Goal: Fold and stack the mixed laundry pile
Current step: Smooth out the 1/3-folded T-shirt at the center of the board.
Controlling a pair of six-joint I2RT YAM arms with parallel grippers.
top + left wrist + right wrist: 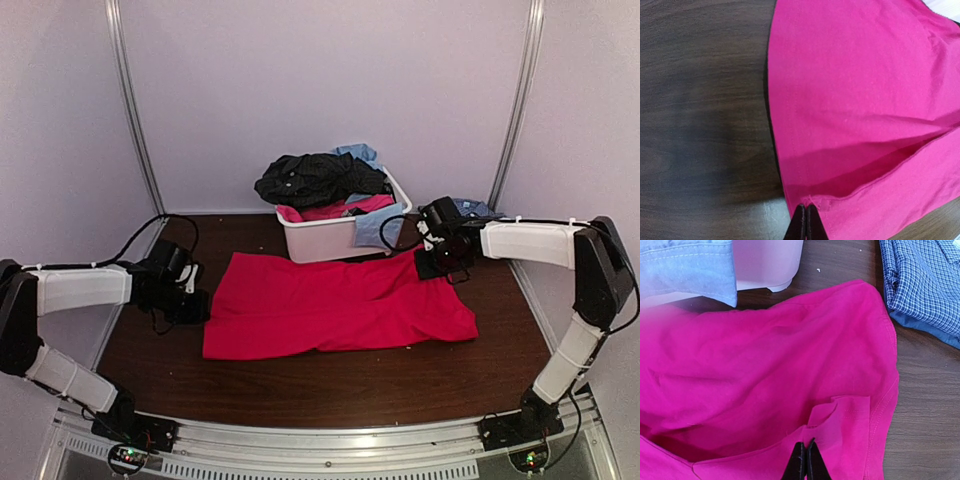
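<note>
On surface point(300, 385), pink shirt point(340, 305) spread flat, with left tool point(806, 207) and right tool point(805, 444) each clamped on its edges. Fold under way. Checked shirt point(925, 280) beside tub point(320, 240), black and blue garments point(315, 178) heaped inside — most work left.

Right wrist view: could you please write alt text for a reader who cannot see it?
The right gripper, shut, pinches an edge of the pink-red garment spread on the dark table. A blue checked shirt lies upper right; light blue cloth hangs over the white tub upper left.
</note>
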